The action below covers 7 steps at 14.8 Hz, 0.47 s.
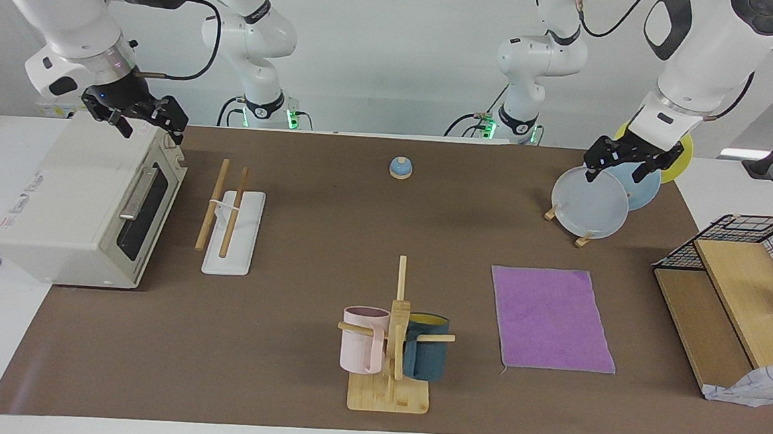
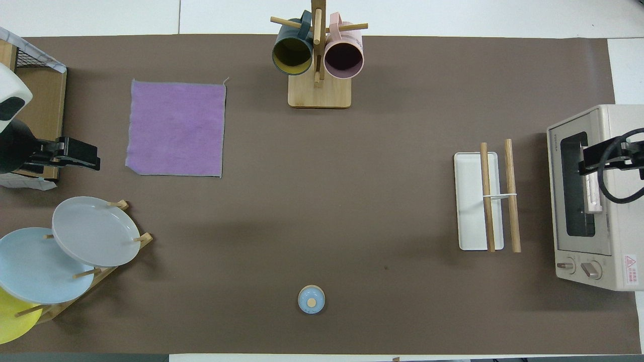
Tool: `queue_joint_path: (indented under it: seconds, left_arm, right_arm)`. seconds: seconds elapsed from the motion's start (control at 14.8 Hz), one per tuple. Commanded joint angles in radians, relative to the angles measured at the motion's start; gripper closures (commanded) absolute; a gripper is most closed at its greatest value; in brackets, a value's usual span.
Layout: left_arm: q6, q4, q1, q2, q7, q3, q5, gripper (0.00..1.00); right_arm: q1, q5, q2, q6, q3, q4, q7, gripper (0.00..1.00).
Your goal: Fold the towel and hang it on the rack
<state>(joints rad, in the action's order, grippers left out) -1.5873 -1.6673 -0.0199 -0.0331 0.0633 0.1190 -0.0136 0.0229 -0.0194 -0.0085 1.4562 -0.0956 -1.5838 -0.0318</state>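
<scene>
Both hands are hanging spread and holding nothing while the towel is lying flat, unfolded, purple face up.

You are looking at the left hand hovering near the plate stand and the right hand over the toaster oven. On the overhead clock face, the towel is sitting at ten o'clock on the surface; the rack is standing at three o'clock, beside the oven, well apart from the towel. Between them, the mug stand is at twelve.
</scene>
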Motion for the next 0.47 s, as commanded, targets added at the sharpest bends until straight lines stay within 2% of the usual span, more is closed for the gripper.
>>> queue_joint_path:
  seconds: [0.0, 0.41]
  left_arm:
    - [0.000, -0.003, -0.003, -0.013, -0.005, -0.005, -0.009, 0.00]
    - [0.001, -0.005, -0.003, -0.016, -0.005, -0.004, -0.009, 0.00]
  right_arm:
    - [-0.011, 0.016, -0.019, 0.013, 0.005, -0.019, 0.023, 0.00]
    - [-0.006, 0.021, -0.021, 0.019, 0.008, -0.025, 0.023, 0.00]
